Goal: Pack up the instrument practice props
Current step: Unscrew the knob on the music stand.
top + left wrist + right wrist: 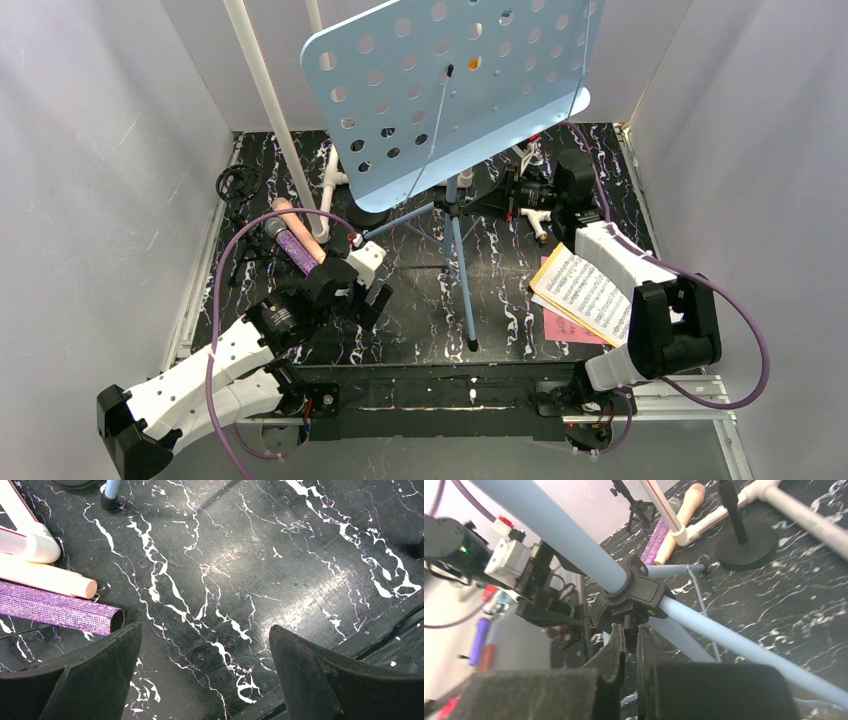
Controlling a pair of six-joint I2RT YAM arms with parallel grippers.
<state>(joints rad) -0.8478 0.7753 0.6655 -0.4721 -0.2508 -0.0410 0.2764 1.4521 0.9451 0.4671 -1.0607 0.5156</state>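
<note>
The light-blue perforated music rack (450, 90) stands tilted on its light-blue legs at the middle rear. My right gripper (478, 203) (630, 630) is shut on a black tab under the stand's black hub (631, 597). Over bare mat, my left gripper (362, 300) (205, 630) is open and holds nothing. Just left of it lie the glittery purple microphone (60, 610) (295, 248) and the pink microphone (50, 577) (300, 225), side by side. White sheet-music pages (585, 290) lie on a pink page (565, 328) under my right arm. A round-base mount (746, 550) and a black tripod (235, 185) stand at the rear.
A white plastic pipe frame (265, 95) rises at the rear left, its foot (30, 540) beside the microphones. Grey walls close in left and right. One stand leg ends at a black foot (472, 345) near the front edge. Purple cables loop beside both arms.
</note>
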